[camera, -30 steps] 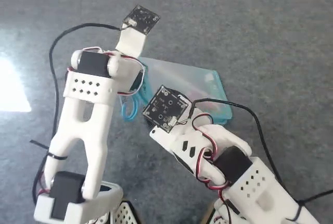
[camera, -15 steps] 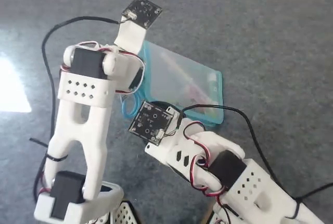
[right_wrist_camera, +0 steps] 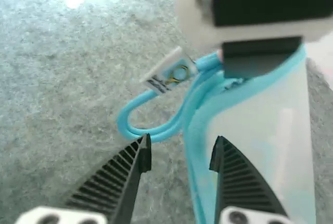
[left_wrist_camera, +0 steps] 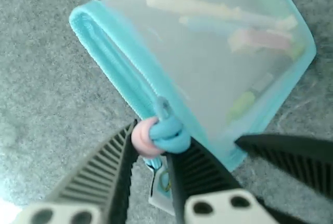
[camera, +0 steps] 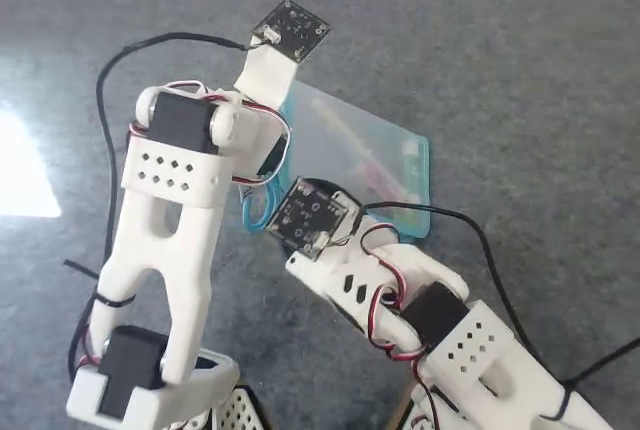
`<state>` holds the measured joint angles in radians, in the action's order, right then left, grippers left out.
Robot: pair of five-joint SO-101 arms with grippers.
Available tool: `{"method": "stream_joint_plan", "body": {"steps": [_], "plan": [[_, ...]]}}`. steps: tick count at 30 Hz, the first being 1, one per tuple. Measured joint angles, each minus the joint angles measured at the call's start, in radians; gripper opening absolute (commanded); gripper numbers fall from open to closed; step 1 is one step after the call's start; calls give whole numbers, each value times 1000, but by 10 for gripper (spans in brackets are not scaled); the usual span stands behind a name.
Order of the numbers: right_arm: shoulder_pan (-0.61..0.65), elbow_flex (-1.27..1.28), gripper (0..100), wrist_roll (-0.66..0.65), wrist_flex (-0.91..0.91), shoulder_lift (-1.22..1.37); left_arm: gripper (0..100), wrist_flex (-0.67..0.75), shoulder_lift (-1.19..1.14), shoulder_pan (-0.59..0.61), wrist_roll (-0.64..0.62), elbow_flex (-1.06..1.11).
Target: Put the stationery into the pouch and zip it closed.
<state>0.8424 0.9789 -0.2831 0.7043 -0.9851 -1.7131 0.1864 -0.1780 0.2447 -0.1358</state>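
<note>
Left wrist view shows the pouch (left_wrist_camera: 208, 78) held up off the grey counter (left_wrist_camera: 47, 78). The stationery (left_wrist_camera: 208, 10) is already inside, and pens and small pastel pieces can be seen through the clear wall. In the high view the pouch (camera: 350, 150) hangs over mid-counter, just beyond both arms, with its teal zip (left_wrist_camera: 114, 57) along the left side.

The pull (left_wrist_camera: 162, 108) sits partway down that edge toward the near corner. It carries a pink bead (left_wrist_camera: 141, 134) and a knotted blue cord (left_wrist_camera: 169, 135). The left pincer (left_wrist_camera: 153, 141) is clenched on that bead and knot. Holding the pull's soft tail rather than the small slider is probably what gives the ribbed fingers enough to drag.

The right wrist view shows the cord looping out over the counter to the left of the pouch (right_wrist_camera: 140, 127), with a small white tag (right_wrist_camera: 166, 75) beside it. The right pincer (right_wrist_camera: 182, 143) is released. Its fingers stand apart astride the pouch's teal edge near the loop and grip nothing. It looks placed to pinch that edge and pin the pouch, so the zip runs instead of the whole pouch moving with the pull.

Loading appears done and zipping is the step in hand. I cannot tell how much of the zip is sealed. If the pouch is not anchored, a tug will likely just drag it along.
</note>
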Motion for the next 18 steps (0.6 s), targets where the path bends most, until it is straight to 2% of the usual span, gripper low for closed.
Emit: {"method": "stream_joint_plan", "body": {"steps": [4, 7, 18], "plan": [[-83, 2, 195, 6, 0, 0, 9, -11, 0, -5, 32, -77], [-97, 2, 195, 8, -2, -2, 9, -11, 0, -8, 32, -120], [-180, 2, 165, 9, -2, -66, 10, -12, -2, -114, -146, -233]]}}
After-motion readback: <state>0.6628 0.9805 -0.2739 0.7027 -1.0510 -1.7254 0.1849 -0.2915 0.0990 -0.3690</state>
